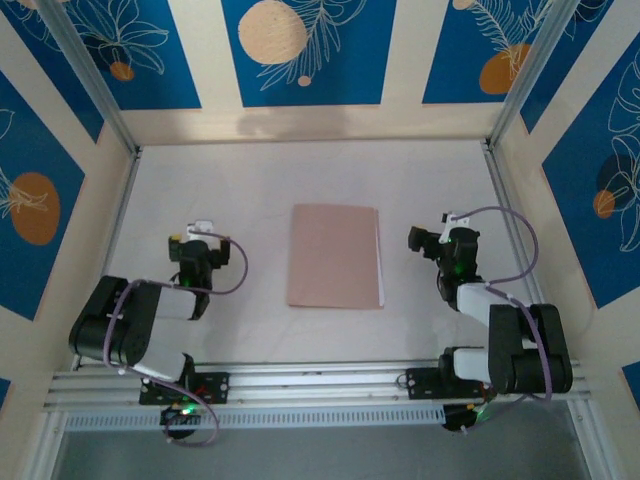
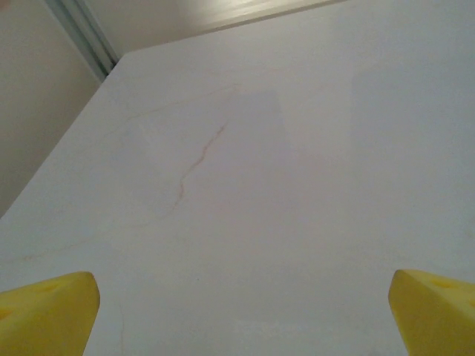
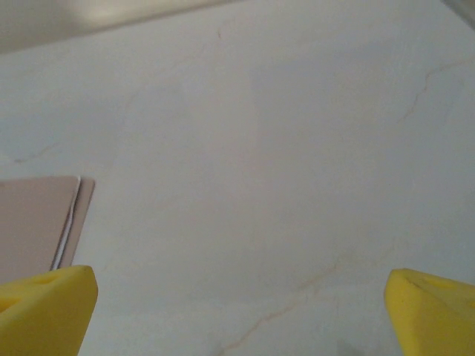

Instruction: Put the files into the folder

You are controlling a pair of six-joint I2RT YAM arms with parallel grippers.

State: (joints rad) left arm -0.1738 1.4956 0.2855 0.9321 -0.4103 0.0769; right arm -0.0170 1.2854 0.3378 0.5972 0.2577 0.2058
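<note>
The pinkish-brown folder lies flat and closed in the middle of the table. In the right wrist view its far right corner shows at the left, with a thin white paper edge between its two leaves. The rest of the files is hidden. My left gripper hovers to the left of the folder, well apart from it. It is open, with bare table between its yellow fingertips. My right gripper is to the right of the folder, open and holding nothing.
The white marbled table is walled on three sides by cream panels with blue prints. Metal posts stand at the two back corners. The arm bases sit on a rail along the near edge.
</note>
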